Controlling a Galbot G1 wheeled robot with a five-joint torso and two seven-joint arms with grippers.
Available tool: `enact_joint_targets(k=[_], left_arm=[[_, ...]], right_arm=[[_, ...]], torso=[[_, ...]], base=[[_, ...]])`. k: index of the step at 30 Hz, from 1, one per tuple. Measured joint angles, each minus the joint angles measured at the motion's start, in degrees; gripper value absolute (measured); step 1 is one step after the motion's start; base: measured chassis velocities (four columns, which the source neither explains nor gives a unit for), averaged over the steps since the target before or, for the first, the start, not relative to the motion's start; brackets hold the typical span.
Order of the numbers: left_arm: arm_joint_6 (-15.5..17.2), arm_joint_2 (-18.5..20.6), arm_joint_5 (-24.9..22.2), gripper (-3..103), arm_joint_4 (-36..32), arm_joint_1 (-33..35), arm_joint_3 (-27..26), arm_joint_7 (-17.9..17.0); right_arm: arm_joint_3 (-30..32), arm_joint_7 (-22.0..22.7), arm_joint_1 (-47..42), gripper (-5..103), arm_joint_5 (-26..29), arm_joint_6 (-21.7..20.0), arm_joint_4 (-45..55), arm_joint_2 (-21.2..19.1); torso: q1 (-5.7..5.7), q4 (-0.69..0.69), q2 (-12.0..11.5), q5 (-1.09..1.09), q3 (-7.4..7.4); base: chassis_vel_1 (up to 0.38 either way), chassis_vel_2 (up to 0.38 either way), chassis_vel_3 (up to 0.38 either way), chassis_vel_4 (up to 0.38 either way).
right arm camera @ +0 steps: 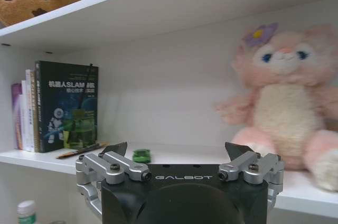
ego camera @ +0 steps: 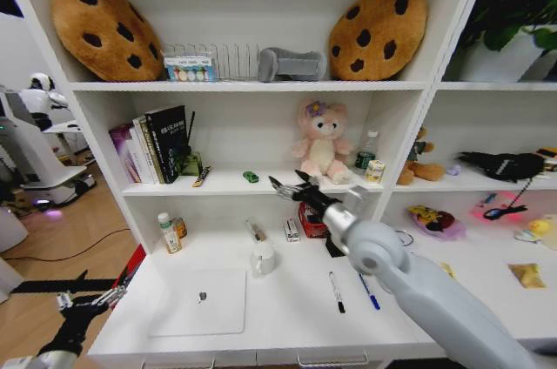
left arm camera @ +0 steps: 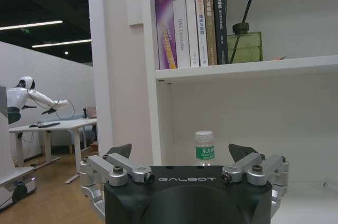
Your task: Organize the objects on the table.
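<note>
shelf [ego camera: 226, 183] holds toy car [right arm camera: 141, 155]; right gripper [right arm camera: 177, 152] jaws apart.

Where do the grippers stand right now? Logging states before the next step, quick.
Left gripper: open, empty, low beside the table's left end.
Right gripper: open, empty, raised before the toy car shelf.

- Laptop [ego camera: 198, 301]: pale silver-white lid with a small dark logo.
- Desk top [ego camera: 287, 308]: plain white.
- Toy car [ego camera: 251, 177]: bright green.
- Marker [ego camera: 336, 291]: black with a white band.
- Pen [ego camera: 369, 292]: blue.
- Cookie cushions [ego camera: 103, 31]: golden brown with dark brown spots.
- Plush toy [ego camera: 320, 144]: pink, cream belly, purple flower with yellow centre.
- Right gripper [ego camera: 288, 184]: black fingers, silver-grey arm.
- Diffuser bottle [left arm camera: 244, 46]: olive-green glass, black reeds.
</note>
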Motion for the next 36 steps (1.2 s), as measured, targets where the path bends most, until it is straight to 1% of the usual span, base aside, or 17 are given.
enact_joint_targets(k=[2, 3, 4, 5, 6, 8, 9, 11, 12, 14, 18, 21, 23, 25, 27, 31, 36], left_arm=[[0.0, 0.0, 0.0, 100, 0.0, 0.0, 0.0, 0.0], [0.0, 0.0, 0.0, 100, 0.0, 0.0, 0.0, 0.0], [0.0, 0.0, 0.0, 100, 0.0, 0.0, 0.0, 0.0], [0.0, 0.0, 0.0, 100, 0.0, 0.0, 0.0, 0.0], [0.0, 0.0, 0.0, 100, 0.0, 0.0, 0.0, 0.0], [0.0, 0.0, 0.0, 100, 0.0, 0.0, 0.0, 0.0], [0.0, 0.0, 0.0, 100, 0.0, 0.0, 0.0, 0.0], [0.0, 0.0, 0.0, 100, 0.0, 0.0, 0.0, 0.0], [0.0, 0.0, 0.0, 100, 0.0, 0.0, 0.0, 0.0], [0.0, 0.0, 0.0, 100, 0.0, 0.0, 0.0, 0.0], [0.0, 0.0, 0.0, 100, 0.0, 0.0, 0.0, 0.0], [0.0, 0.0, 0.0, 100, 0.0, 0.0, 0.0, 0.0], [0.0, 0.0, 0.0, 100, 0.0, 0.0, 0.0, 0.0], [0.0, 0.0, 0.0, 100, 0.0, 0.0, 0.0, 0.0], [0.0, 0.0, 0.0, 100, 0.0, 0.0, 0.0, 0.0], [0.0, 0.0, 0.0, 100, 0.0, 0.0, 0.0, 0.0], [0.0, 0.0, 0.0, 100, 0.0, 0.0, 0.0, 0.0]], right_arm=[[5.9, -0.2, -9.5, 100, -3.7, 2.0, 3.1, -0.4], [5.9, -0.2, -9.5, 100, -3.7, 2.0, 3.1, -0.4], [8.1, 0.1, -15.1, 100, -6.3, 2.5, 4.6, 0.6], [8.1, 0.1, -15.1, 100, -6.3, 2.5, 4.6, 0.6], [9.8, 0.7, -20.2, 100, -9.4, 2.8, 5.5, 2.1], [11.4, 1.1, -26.8, 100, -15.1, 3.8, 5.6, 4.6], [11.4, 1.1, -26.8, 100, -15.1, 3.8, 5.6, 4.6], [12.5, 1.2, -33.0, 100, -21.1, 5.9, 3.8, 7.2], [12.5, 1.2, -33.0, 100, -21.1, 5.9, 3.8, 7.2], [12.6, 1.9, -35.6, 100, -22.9, 6.5, 2.1, 8.9], [11.8, 4.2, -38.2, 100, -23.5, 5.8, -1.6, 11.8], [11.5, 4.5, -38.4, 100, -23.6, 5.4, -2.4, 12.2], [10.4, 5.6, -38.1, 100, -23.4, 3.7, -5.1, 13.2], [8.9, 6.7, -36.5, 100, -23.3, 0.9, -8.7, 14.1], [8.4, 6.8, -35.7, 100, -23.0, 0.2, -10.1, 14.4], [6.9, 6.7, -33.4, 100, -20.7, -1.8, -13.2, 14.7], [4.3, 5.9, -28.8, 100, -15.6, -5.1, -17.5, 14.6]], torso=[[0.0, 0.08, 0.0, -0.03, 0.0], [0.0, 0.08, 0.0, -0.03, 0.0], [0.0, 0.08, 0.0, -0.01, 0.01], [0.0, 0.08, 0.0, -0.01, 0.01], [0.0, 0.06, 0.0, -0.02, 0.01], [0.0, 0.06, 0.0, -0.02, 0.0], [0.0, 0.06, 0.0, -0.02, 0.0], [0.0, 0.05, 0.0, -0.02, 0.01], [0.0, 0.05, 0.0, -0.02, 0.01], [0.0, 0.05, 0.0, -0.02, 0.01], [0.01, 0.06, 0.0, -0.03, 0.01], [0.01, 0.06, 0.0, -0.03, 0.01], [0.01, 0.06, 0.0, -0.03, 0.01], [0.01, 0.06, 0.0, -0.02, 0.01], [0.01, 0.06, 0.0, -0.03, 0.02], [0.02, 0.06, 0.0, -0.02, 0.02], [0.02, 0.06, 0.0, -0.02, 0.02]], base=[[0.0, 0.0, 0.0, 0.0], [0.0, 0.0, 0.0, 0.0], [0.0, 0.0, 0.0, 0.0], [0.0, 0.0, 0.0, 0.0], [0.0, 0.0, 0.0, 0.0], [0.0, 0.0, 0.0, 0.0], [0.0, 0.0, 0.0, 0.0], [0.0, 0.0, 0.0, 0.0], [0.0, 0.0, 0.0, 0.0], [0.0, 0.0, 0.0, 0.0], [0.0, 0.0, 0.0, 0.0], [0.0, 0.0, 0.0, 0.0], [0.0, 0.0, 0.0, 0.0], [0.0, 0.0, 0.0, 0.0], [0.0, 0.0, 0.0, 0.0], [0.0, 0.0, 0.0, 0.0], [0.0, 0.0, 0.0, 0.0]])
